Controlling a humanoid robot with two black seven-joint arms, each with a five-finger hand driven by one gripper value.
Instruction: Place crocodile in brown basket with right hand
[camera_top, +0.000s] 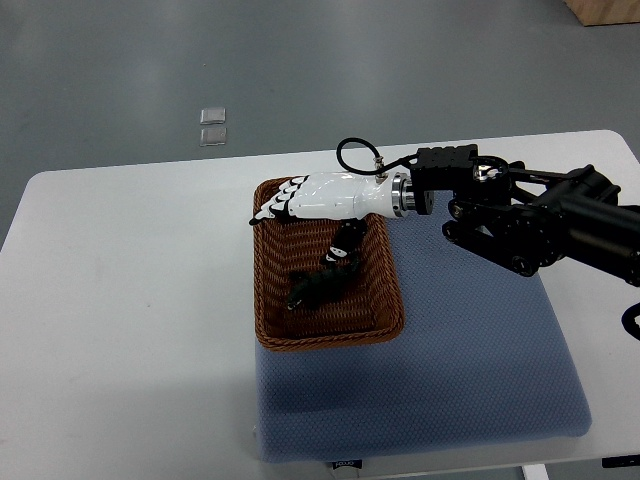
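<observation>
- Sitting near the middle of the white table (120, 300), the brown basket (262, 290) has its left wall over bare tabletop and the rest on the blue-grey mat (450, 380). Because it straddles the mat's left edge it may not sit quite level. A knock could then rock it or slide it toward the table's left edge.
- The crocodile (315, 285) lies inside the basket, slanting from the front-left of the floor up toward the far-right corner. As far as can be seen, all of it is within the rim, so the placing looks done or nearly done.
- The toy's upper end runs in under the palm, dark against dark. Whether any part of the hand touches it there cannot be told.
- The right hand (320, 197) hovers over the basket's far edge. Its fingers (278, 205) are stretched out flat toward the far-left corner and hold nothing that shows.
- The main risk is a snag. If a thumb or fingertip is caught on the toy's upper end, lifting away would drag the crocodile up with it, perhaps over the far rim.
- A second risk is a low pull-back to the right. The fingertips hang just above the left wall and could hook it, tipping the light basket.
- The black forearm (540, 225) reaches in over the mat's far-right corner, with a cable loop (350, 150) at the wrist. Both seem clear of everything, so they add little risk.
</observation>
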